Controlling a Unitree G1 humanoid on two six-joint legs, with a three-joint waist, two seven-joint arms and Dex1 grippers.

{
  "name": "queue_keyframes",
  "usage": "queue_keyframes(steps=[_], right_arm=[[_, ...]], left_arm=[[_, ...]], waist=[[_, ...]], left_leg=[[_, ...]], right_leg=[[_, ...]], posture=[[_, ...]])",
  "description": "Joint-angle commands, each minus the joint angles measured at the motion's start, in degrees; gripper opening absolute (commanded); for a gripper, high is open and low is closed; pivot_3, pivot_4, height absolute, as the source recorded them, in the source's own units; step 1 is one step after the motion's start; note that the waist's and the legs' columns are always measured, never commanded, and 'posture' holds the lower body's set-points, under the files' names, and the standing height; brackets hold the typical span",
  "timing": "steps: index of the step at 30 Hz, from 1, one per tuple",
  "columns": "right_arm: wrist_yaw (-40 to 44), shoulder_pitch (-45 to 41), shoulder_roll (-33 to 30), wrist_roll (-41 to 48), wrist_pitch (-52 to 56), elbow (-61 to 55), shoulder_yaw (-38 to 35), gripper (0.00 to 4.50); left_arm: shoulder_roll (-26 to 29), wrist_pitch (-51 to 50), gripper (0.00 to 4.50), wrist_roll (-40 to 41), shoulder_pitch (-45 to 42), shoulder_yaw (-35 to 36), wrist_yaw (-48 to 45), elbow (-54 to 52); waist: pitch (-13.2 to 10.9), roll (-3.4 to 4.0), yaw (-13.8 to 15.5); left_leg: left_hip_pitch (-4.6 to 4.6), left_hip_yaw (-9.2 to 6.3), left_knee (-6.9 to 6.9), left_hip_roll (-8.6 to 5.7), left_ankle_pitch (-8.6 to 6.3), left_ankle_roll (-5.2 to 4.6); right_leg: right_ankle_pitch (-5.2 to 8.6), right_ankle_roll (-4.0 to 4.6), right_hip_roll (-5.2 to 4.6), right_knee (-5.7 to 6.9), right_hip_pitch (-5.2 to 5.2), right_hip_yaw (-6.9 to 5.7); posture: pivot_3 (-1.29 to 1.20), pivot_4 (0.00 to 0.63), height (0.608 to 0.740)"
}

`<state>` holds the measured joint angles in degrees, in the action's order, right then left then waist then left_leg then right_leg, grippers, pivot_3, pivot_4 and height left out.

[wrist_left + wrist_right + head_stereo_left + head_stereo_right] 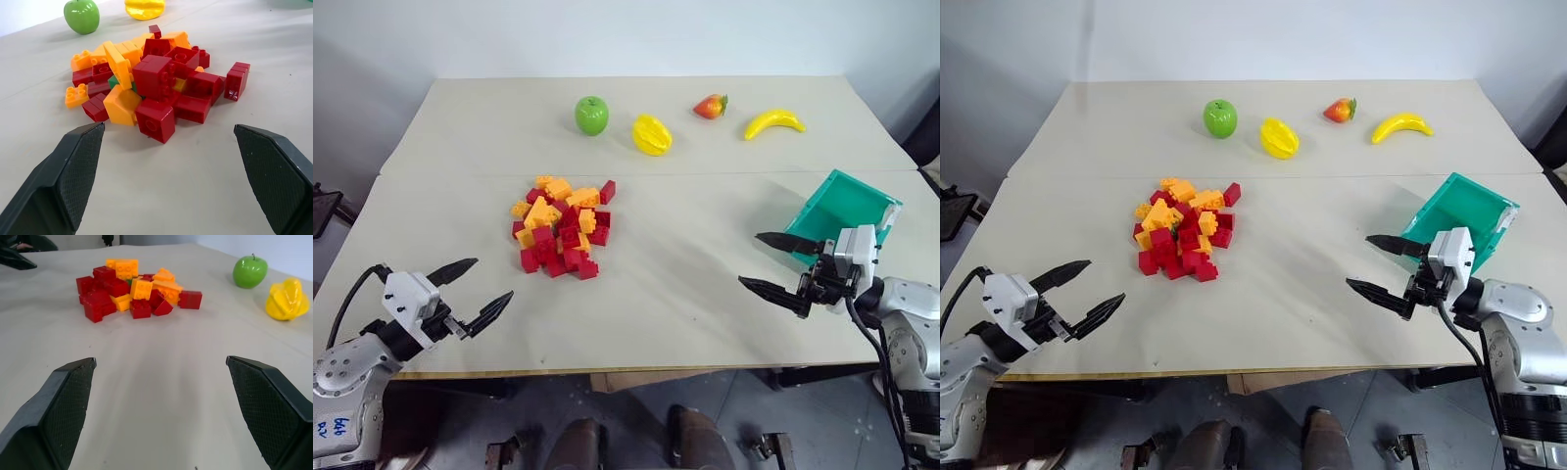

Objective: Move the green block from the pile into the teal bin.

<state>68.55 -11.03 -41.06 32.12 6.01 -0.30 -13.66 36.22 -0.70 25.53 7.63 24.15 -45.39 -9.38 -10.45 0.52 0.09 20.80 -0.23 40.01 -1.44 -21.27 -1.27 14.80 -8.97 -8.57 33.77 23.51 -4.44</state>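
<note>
No readable text is showing on anything on the table. The only writing appearing is a few blue handwritten marks on the grey casing of the left arm (335, 411), low in the left eye view; they are looking like digits, but they are too small and blurred to be read with any confidence.

One green block (114, 81) is seen within one pile (563, 225) of red, orange and yellow bricks too heaped to be counted. One teal bin (855, 199) is counted. Four fruits are counted: one apple (591, 115), one yellow fruit (651, 135), one strawberry (710, 106), one banana (773, 122).
</note>
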Motion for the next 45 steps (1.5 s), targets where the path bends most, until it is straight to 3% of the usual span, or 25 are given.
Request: queue_keyframes(steps=[1,6,12,17,25,28,33,36,40,41,45], right_arm=[[0.91,0.57,0.40,0.06,-1.19,-1.53,0.39,4.47],[-0.31,0.04,2.18,1.01,-0.19,-3.12,1.22,4.47],[-4.83,-2.95,7.40,2.77,2.00,-8.78,3.79,4.47],[-6.89,-4.59,9.19,2.50,2.88,-10.94,5.16,4.47],[-5.77,-5.57,7.94,2.14,3.22,-10.06,5.24,4.47],[-4.78,-4.90,6.90,1.99,2.84,-8.70,4.24,4.50],[-3.72,-3.77,5.76,1.52,2.13,-7.28,3.44,4.50],[-4.06,-3.51,5.92,1.48,2.04,-7.42,3.56,4.50],[-4.97,-2.71,6.28,1.58,2.38,-8.98,3.67,4.50],[-5.27,-2.70,6.35,1.70,2.64,-9.41,3.74,4.50],[-6.56,-2.44,6.25,2.39,3.99,-12.17,4.03,4.50]], left_arm=[[0.07,0.00,4.50,0.47,0.11,1.38,1.17,-2.42],[-1.81,-1.32,4.50,3.06,0.56,3.61,3.64,-2.57],[-9.76,0.60,4.50,3.60,6.38,12.33,12.44,1.69],[-13.83,1.16,4.50,4.76,11.89,14.73,14.11,1.48],[-12.47,-0.91,4.50,7.43,13.74,12.06,10.44,-5.56],[-10.39,-2.14,3.92,7.83,13.40,10.05,8.17,-8.01],[-4.49,-4.25,2.42,6.11,7.65,1.66,2.31,-10.57],[-0.68,-5.17,1.44,1.99,1.67,-6.80,-1.63,-8.77],[-2.32,-6.89,0.24,-0.96,-13.00,-15.11,-1.55,-1.04],[-2.77,-7.03,0.04,-2.11,-15.97,-16.48,-1.21,1.16],[-4.46,-11.09,0.04,-8.13,-27.68,-22.43,1.21,12.60]], waist=[[0.00,0.00,-0.01],[0.00,0.00,-0.08],[0.00,0.00,-0.41],[0.00,-0.04,0.32],[0.02,-0.07,1.26],[0.02,-0.07,1.07],[0.02,-0.06,1.31],[0.02,-0.06,1.24],[0.03,-0.04,1.22],[0.03,-0.04,1.26],[0.03,-0.04,1.11]], left_leg=[[0.00,0.00,0.00,0.00,0.00,0.00],[-0.02,0.00,0.00,0.02,0.00,0.01],[-0.11,0.09,-0.05,0.09,-0.05,0.09],[-0.17,0.14,-0.03,0.11,-0.12,0.07],[-0.18,0.08,0.05,0.14,-0.18,0.10],[-0.18,0.14,0.00,0.15,-0.19,0.10],[-0.18,0.16,0.01,0.15,-0.20,0.09],[-0.20,0.20,0.03,0.12,-0.18,0.06],[-0.22,0.26,-0.01,0.09,-0.18,0.06],[-0.22,0.28,-0.01,0.00,-0.18,0.06],[-0.24,0.32,0.01,-0.11,-0.18,0.06]], right_leg=[[0.00,0.00,0.00,0.00,0.00,0.00],[0.00,0.00,0.01,0.01,0.00,0.00],[0.00,0.01,0.03,0.00,0.00,0.02],[0.04,0.07,0.03,0.00,-0.04,0.01],[0.07,0.14,0.02,-0.12,-0.05,0.03],[0.07,0.15,0.04,-0.01,-0.04,0.02],[0.08,0.17,0.06,0.00,-0.04,0.00],[0.08,0.17,0.04,0.06,-0.05,0.02],[0.07,0.16,0.10,0.09,-0.02,0.00],[0.07,0.16,0.15,0.07,-0.03,-0.01],[0.07,0.15,0.18,0.13,-0.03,-0.02]], posture=[[0.00,0.150,0.740],[0.00,0.150,0.740],[0.00,0.150,0.740],[0.00,0.150,0.740],[0.00,0.150,0.740],[0.00,0.150,0.740],[0.00,0.150,0.740],[0.00,0.150,0.740],[0.00,0.150,0.740],[0.00,0.150,0.740],[0.00,0.150,0.740]])
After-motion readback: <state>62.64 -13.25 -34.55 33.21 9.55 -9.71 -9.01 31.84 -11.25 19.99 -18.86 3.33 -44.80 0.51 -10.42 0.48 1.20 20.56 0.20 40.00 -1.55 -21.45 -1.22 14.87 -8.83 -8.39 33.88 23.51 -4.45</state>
